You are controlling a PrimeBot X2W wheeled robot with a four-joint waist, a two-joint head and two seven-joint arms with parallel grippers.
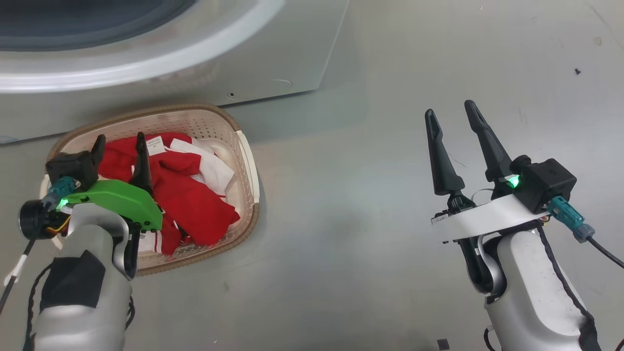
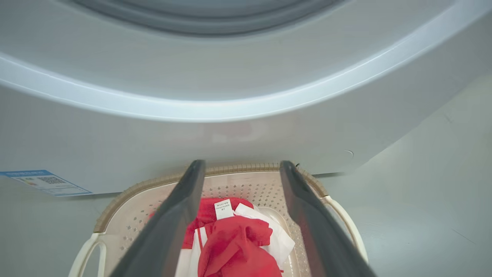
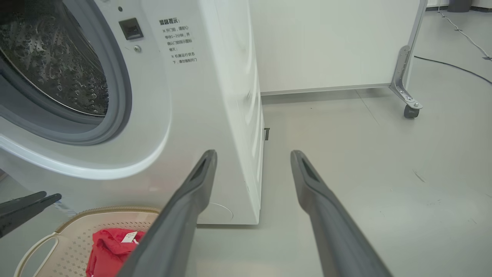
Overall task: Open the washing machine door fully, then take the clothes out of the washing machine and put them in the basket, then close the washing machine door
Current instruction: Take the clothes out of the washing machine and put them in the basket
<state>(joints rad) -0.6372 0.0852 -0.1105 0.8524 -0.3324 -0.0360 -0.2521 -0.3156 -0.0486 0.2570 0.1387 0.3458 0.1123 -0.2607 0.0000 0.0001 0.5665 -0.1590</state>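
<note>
The basket (image 1: 246, 161) stands on the floor in front of the washing machine (image 1: 273, 58), with red and white clothes (image 1: 195, 200) lying in it. My left gripper (image 1: 121, 141) hovers over the basket's left part, open, with nothing between its fingers. In the left wrist view the left gripper (image 2: 242, 165) frames the clothes (image 2: 234, 246) and the basket's rim (image 2: 119, 200) below. My right gripper (image 1: 449, 111) is open over bare floor to the right. The right wrist view shows the right gripper (image 3: 253, 154), the washing machine (image 3: 192, 96) with its steel drum (image 3: 50, 57) uncovered, and the basket (image 3: 77, 215). The washing machine door is out of view.
A blue label (image 2: 46, 182) sits low on the washer's front. A white panel on casters (image 3: 326, 42) stands behind the machine, and a cable (image 3: 453, 67) runs along the floor at the far right. Grey floor (image 1: 365, 219) lies between my two arms.
</note>
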